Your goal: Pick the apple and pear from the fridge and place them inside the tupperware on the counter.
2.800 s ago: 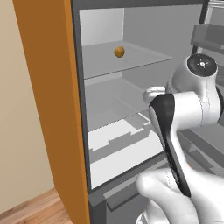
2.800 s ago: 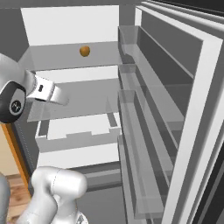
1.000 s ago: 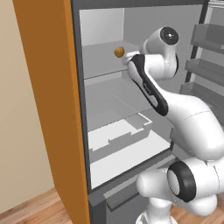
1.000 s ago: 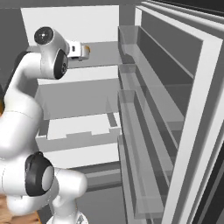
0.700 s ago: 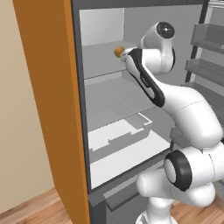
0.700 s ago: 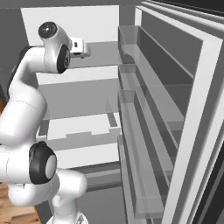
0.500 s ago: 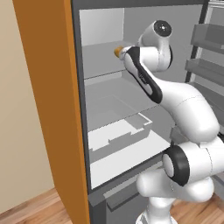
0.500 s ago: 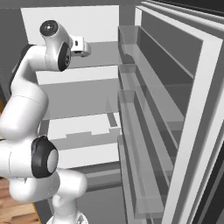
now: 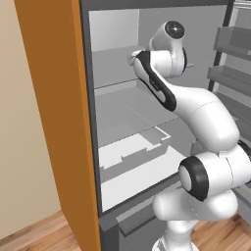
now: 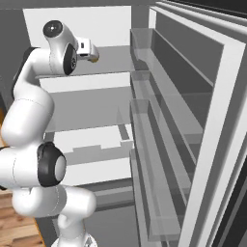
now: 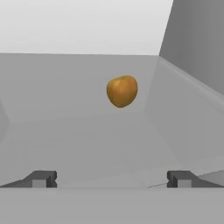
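Dark finger tips of the gripper stand wide apart at the bottom of the hand view, with nothing between them; the tool is released and holds no fruit. Beyond them lies the pale grey shelf of the fridge, and on it, ahead and slightly right of centre, sits the pear, yellow-orange and smooth, well clear of both tips. Past the pear the shelf meets the white back wall, and a grey side wall runs along the right. From the base cameras the white arm reaches up into the upper compartment, its hand by the upper shelf; clear door bins line the open door on the right.
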Controlling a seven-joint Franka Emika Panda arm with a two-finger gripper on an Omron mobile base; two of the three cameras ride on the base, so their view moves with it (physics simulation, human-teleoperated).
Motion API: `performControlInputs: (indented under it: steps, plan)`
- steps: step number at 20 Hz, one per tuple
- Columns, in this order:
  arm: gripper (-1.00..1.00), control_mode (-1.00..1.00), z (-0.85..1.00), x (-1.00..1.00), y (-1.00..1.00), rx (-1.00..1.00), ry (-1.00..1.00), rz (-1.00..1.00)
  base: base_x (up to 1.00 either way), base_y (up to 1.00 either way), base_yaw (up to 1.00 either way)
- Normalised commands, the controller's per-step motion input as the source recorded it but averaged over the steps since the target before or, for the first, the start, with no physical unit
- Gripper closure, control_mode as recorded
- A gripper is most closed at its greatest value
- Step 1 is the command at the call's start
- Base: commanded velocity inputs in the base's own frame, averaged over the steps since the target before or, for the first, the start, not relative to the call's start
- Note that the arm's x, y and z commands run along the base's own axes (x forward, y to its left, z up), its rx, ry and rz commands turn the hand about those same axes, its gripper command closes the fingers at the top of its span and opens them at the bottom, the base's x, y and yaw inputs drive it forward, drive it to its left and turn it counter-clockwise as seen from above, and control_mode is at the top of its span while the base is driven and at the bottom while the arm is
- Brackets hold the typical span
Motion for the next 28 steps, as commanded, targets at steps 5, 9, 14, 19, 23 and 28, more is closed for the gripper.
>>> performControlInputs:
  steps: [5, 9, 14, 19, 23, 28]
  plan:
    - [-1.00, -1.00, 0.00, 0.08, 0.04, -0.02, 0.00, 0.00, 0.00, 0.00, 0.00]
    - [-1.00, -1.00, -0.01, 0.05, 0.00, -0.01, 0.00, 0.00, 0.00, 0.00, 0.00]
    - [-1.00, -1.00, -0.01, 0.05, 0.00, 0.00, 0.00, 0.00, 0.00, 0.00, 0.00]
    - [-1.00, -1.00, -0.04, 0.15, 0.00, 0.00, 0.00, 0.00, 0.00, 0.00, 0.00]
    - [-1.00, -1.00, -0.05, 0.25, 0.00, 0.00, 0.01, 0.00, 0.00, 0.00, 0.00]
    - [-1.00, -1.00, -0.05, 0.30, 0.00, 0.00, 0.00, 0.00, 0.00, 0.00, 0.00]
